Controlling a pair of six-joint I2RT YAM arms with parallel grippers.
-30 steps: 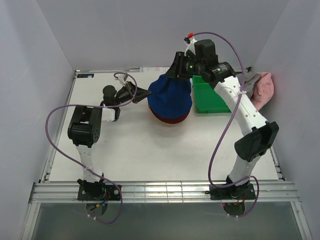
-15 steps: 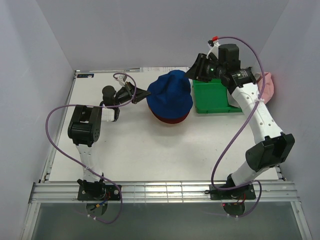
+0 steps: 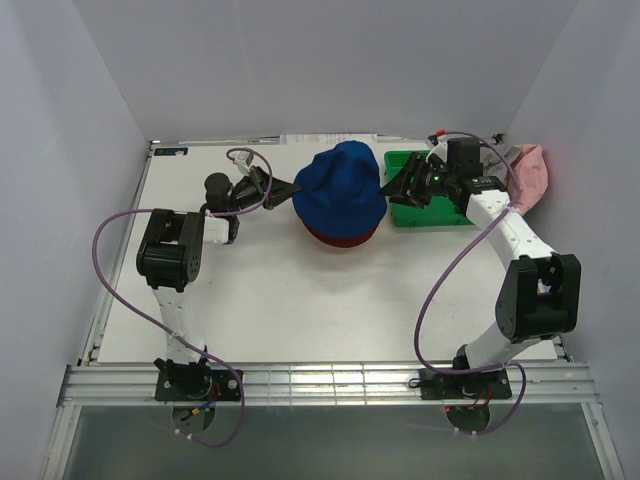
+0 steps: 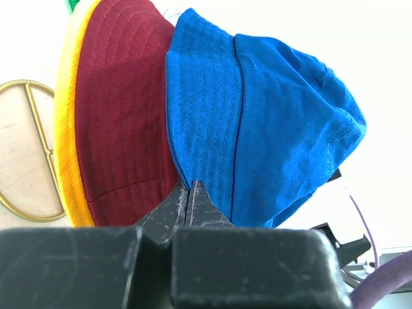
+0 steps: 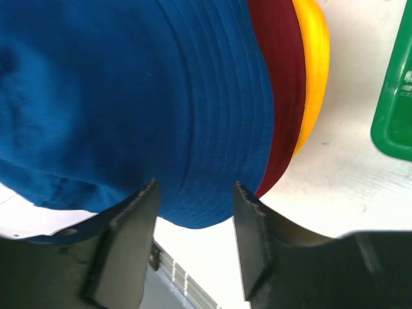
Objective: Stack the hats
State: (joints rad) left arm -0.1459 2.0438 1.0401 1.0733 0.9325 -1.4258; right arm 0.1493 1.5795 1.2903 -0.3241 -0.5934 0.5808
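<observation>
A blue hat [image 3: 340, 185] tops a pile, over a dark red hat [image 3: 340, 238]. In the left wrist view the blue hat [image 4: 277, 116] leans on the dark red hat [image 4: 122, 116], with a yellow hat [image 4: 67, 129] under both. My left gripper [image 3: 290, 187] [image 4: 191, 187] is shut on the left brim of the blue hat. My right gripper [image 3: 392, 188] [image 5: 196, 193] stands open at the pile's right side. The blue hat's brim [image 5: 129, 84] hangs between its fingers without being pinched. A pink hat [image 3: 528, 175] lies at the far right.
A green bin [image 3: 425, 205] [image 5: 396, 109] stands just right of the pile, behind my right gripper. A gold wire stand [image 4: 26, 148] shows under the pile in the left wrist view. White walls close in the table on three sides.
My right arm has swung from behind the top of the blue hat down to the pile's right side, in front of the green bin. The left gripper has not moved.
</observation>
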